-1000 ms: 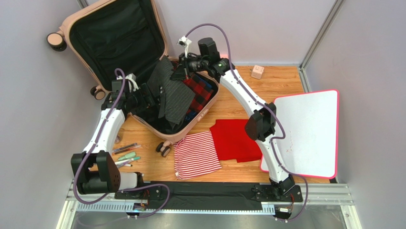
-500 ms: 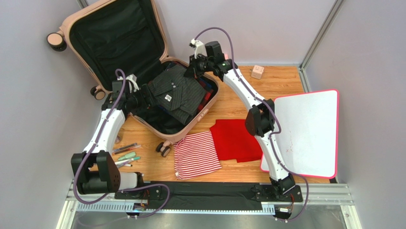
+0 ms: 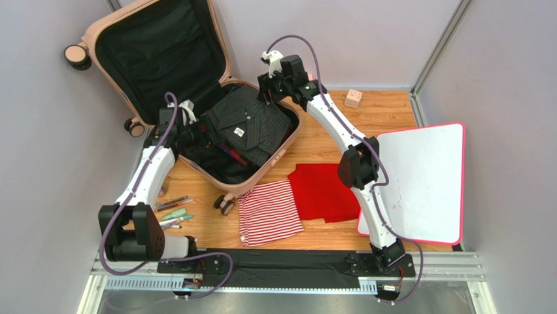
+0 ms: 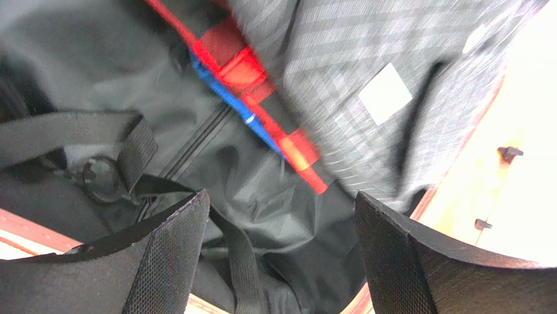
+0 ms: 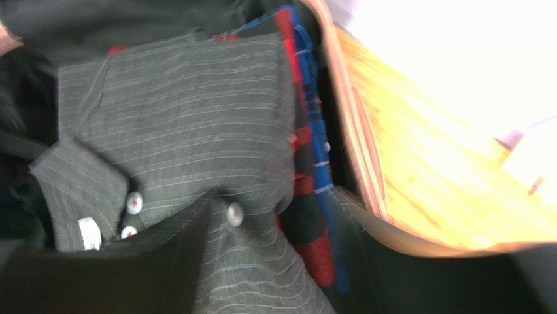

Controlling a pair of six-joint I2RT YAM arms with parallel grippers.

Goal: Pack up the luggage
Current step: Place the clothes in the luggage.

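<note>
Luggage (image 3: 157,52) lies open at the table's far left, lid up against the wall. Left gripper (image 3: 199,134), jaws wide and empty, sits over the black lining. Right gripper (image 3: 265,91), jaws parted, holds nothing just above the shirt (image 3: 252,124) in the base. Red cloth (image 3: 323,190) and striped cloth (image 3: 269,210) lie outside. Plaid garment (image 5: 307,163) is mostly covered; wrist views are blurred.

Robot lab cell: grey partition walls (image 3: 366,39), aluminium posts (image 3: 437,49), mounting rail (image 3: 444,265).

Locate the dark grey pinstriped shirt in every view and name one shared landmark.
Top external: dark grey pinstriped shirt centre-left, inside the pale pink hard-shell suitcase.
Left wrist: shirt upper right.
Right wrist: shirt centre-left, buttons showing.
Shared landmark: red-and-blue plaid cloth under its edge.
</note>
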